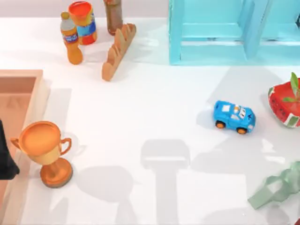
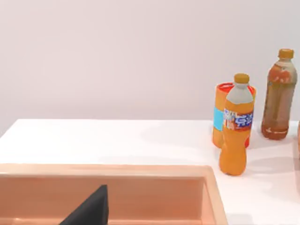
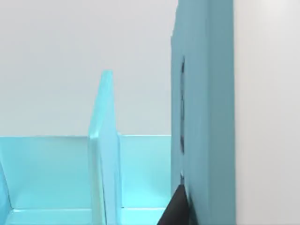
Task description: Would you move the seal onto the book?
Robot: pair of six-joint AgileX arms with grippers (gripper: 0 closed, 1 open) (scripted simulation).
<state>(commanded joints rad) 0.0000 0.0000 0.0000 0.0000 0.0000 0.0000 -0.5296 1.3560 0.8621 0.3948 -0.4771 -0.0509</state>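
Open white table (image 1: 154, 108) mid-frame

The left gripper (image 1: 6, 157) is seen as a dark mass at about nine o'clock in the top view, cut off by the picture's edge. A black wedge of it (image 2: 89, 211) is caught by its own wrist camera. The right arm (image 1: 298, 19) is out of the top view, and a black corner of the right gripper (image 3: 176, 208) is shown by its wrist camera.
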